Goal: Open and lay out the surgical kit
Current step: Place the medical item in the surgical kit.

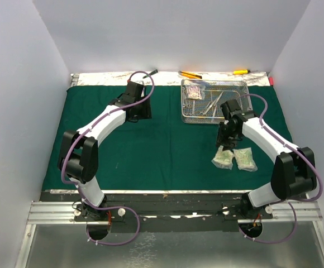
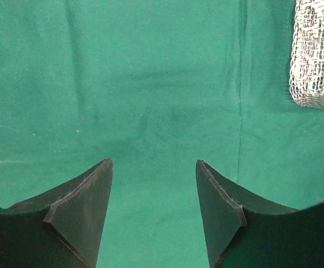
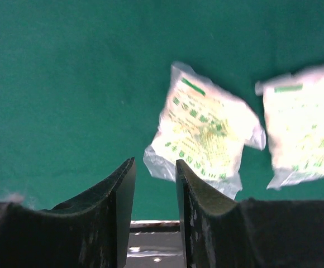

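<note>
Cloth [image 1: 151, 139] spread flat; tray [image 1: 183, 103] far right, instruments inside. Two packets [image 3: 204, 131] laid side by side, apart, likely for display. Right end effector [image 3: 155, 161] above them, slightly parted, empty. Left end effector [image 2: 153, 162] partly open, empty, over cloth.

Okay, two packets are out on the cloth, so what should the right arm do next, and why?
Probably move the right gripper over to the wire-mesh tray for the packet inside. The gripper hangs empty above two packets already laid on the green cloth, while that third packet and the steel instruments are in the tray.
</note>
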### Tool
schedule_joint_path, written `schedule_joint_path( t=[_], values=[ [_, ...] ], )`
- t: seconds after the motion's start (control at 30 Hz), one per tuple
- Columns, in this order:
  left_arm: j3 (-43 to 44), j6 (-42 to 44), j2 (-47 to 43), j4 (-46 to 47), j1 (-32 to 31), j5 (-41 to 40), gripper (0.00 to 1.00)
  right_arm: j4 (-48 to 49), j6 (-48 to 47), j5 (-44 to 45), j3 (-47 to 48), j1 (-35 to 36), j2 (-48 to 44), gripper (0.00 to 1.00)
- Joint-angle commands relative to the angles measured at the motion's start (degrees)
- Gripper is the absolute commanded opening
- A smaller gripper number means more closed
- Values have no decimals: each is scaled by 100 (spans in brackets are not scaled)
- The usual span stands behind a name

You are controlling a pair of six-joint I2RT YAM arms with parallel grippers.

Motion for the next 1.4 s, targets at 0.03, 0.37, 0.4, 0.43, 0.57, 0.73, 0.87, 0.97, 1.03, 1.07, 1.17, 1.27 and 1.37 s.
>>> schedule_joint_path(
  t=[0.03, 0.37, 0.4, 0.43, 0.57, 0.73, 0.87, 0.97, 1.03, 1.07, 1.17, 1.27, 1.37],
  values=[
    [-116, 76, -238, 99, 22, -72, 63, -418, 1853, 218, -553, 42, -272, 39],
    [-218, 68, -259, 121, 22, -89, 63, 221, 2436, 1412, -1168, 42, 89, 49],
    [-222, 70, -256, 131, 21, -90, 63, 245, 2397, 1447, -1197, 42, 156, 50],
    [-222, 68, -256, 128, 20, -94, 63, 242, 2353, 1461, -1202, 40, 218, 51],
    [-201, 69, -243, 128, 21, -116, 63, 170, 2151, 1418, -1156, 42, 209, 60],
    [-155, 78, -216, 128, 31, -108, 63, -168, 1964, 1207, -660, 42, -38, 64],
    [-135, 96, -226, 128, 33, -140, 63, -545, 1884, 1206, 188, 42, -283, 67],
    [-135, 96, -240, 121, 39, -179, 63, -376, 1595, 1096, 764, 42, -212, 69],
    [-150, 89, -256, 125, 55, -222, 63, 101, 1178, 880, 1034, 42, -64, 69],
    [-152, 88, -270, 122, 64, -248, 63, 419, 945, 806, 1120, 42, 22, 69],
    [-169, 82, -310, 130, 91, -289, 63, 1406, 349, 734, 1457, 38, 432, 69],
    [-177, 92, -332, 118, 118, -290, 63, 2338, -31, 736, 1900, 42, 1057, 69],
    [-170, 89, -321, 112, 127, -271, 63, 3099, -318, 700, 2456, 42, 1811, 68]
  ],
)
